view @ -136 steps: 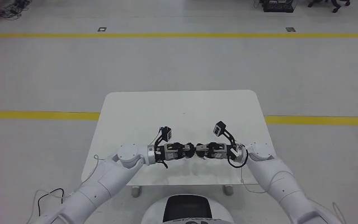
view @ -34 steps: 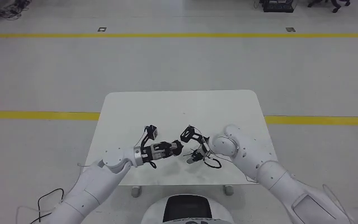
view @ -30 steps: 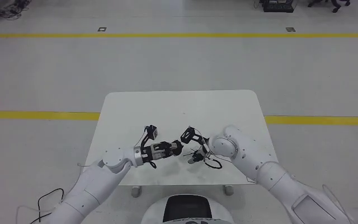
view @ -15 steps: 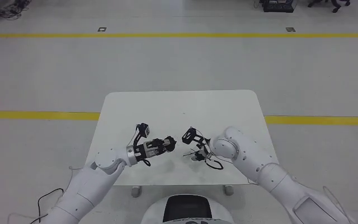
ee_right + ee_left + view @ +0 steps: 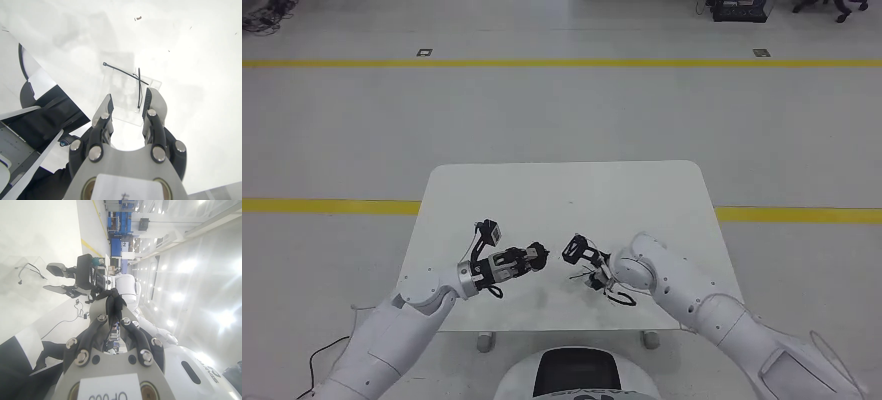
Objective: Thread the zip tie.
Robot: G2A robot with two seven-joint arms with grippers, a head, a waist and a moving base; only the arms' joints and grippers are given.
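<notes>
While the right gripper [image 5: 129, 92] is hovering with its jaws spread, the nearer zip tie [image 5: 139, 89] is lying lengthwise just beside one fingertip.

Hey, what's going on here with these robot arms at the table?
The right gripper hangs open just above two thin black plastic zip ties lying crossed on a small clear plastic plate on the white table. Neither tie is gripped or threaded yet. The left gripper is shut, off to the side above the table; whether it pinches anything cannot be told.
</notes>
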